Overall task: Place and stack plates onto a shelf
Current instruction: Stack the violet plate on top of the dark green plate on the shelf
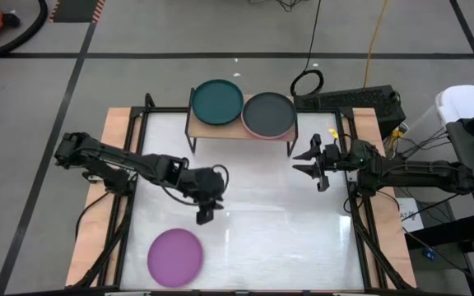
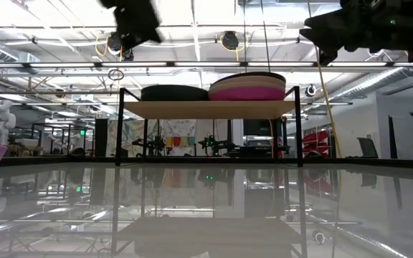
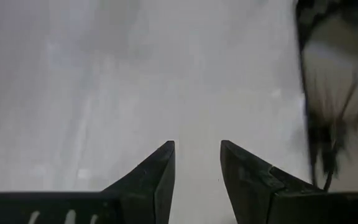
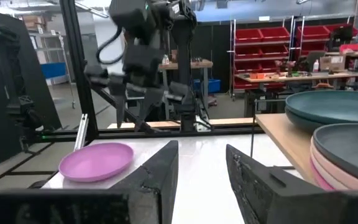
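The shelf (image 1: 227,131) stands at the table's far edge on thin black legs. A dark teal plate (image 1: 216,101) tops the stack on its left half. A charcoal plate (image 1: 268,112) tops a stack with pink and beige layers (image 2: 248,87) on its right half. A purple plate (image 1: 175,256) lies flat on the table near the near-left corner. My left gripper (image 1: 206,215) hangs open over the table's middle, just beyond the purple plate, fingers pointing down (image 3: 197,144). My right gripper (image 1: 307,163) is open in front of the shelf's right end, holding nothing (image 4: 202,145).
The white table top (image 1: 262,222) has wooden side edges and black frame rails. Cables and a power strip (image 1: 360,99) lie behind the shelf on the right. In the right wrist view the shelf board (image 4: 272,127) and its plates sit close beside my right fingers.
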You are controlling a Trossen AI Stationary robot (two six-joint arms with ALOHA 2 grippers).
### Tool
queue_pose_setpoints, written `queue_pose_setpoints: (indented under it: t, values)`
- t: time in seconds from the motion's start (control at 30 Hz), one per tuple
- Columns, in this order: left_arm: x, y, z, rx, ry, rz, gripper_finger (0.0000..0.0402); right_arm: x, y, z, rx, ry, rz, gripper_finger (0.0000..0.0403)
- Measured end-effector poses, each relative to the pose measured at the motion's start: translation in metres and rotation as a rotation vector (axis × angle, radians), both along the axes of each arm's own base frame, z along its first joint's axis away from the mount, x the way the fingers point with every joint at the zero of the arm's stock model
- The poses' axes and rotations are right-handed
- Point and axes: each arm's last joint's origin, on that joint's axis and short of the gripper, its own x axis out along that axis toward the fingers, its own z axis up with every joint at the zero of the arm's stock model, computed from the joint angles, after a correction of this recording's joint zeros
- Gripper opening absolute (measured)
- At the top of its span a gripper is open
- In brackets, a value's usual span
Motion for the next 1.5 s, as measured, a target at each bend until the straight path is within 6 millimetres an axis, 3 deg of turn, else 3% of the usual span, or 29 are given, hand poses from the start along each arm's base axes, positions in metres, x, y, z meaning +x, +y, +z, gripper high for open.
queue_pose_setpoints:
  t: [0.2, 0.43, 0.67, 1.5]
  values:
    - [-0.008, -0.013, -0.029, 0.025, 0.145, -0.1, 0.0133, 0.0, 0.0, 0.0, 0.019, 0.005, 0.002, 0.0116]
    - [-0.008, -0.035, -0.071, -0.087, 0.311, -0.187, 0.0133, 0.002, 0.0, -0.002, 0.026, 0.021, 0.002, 0.0116]
    - [-0.026, -0.047, -0.105, -0.115, 0.523, -0.261, 0.0133, 0.005, -0.001, -0.006, 0.037, 0.051, 0.003, 0.0116]
    - [-0.046, -0.049, -0.142, -0.106, 0.538, -0.273, 0.0133, 0.006, -0.001, -0.008, 0.04, 0.067, 0.004, 0.0116]
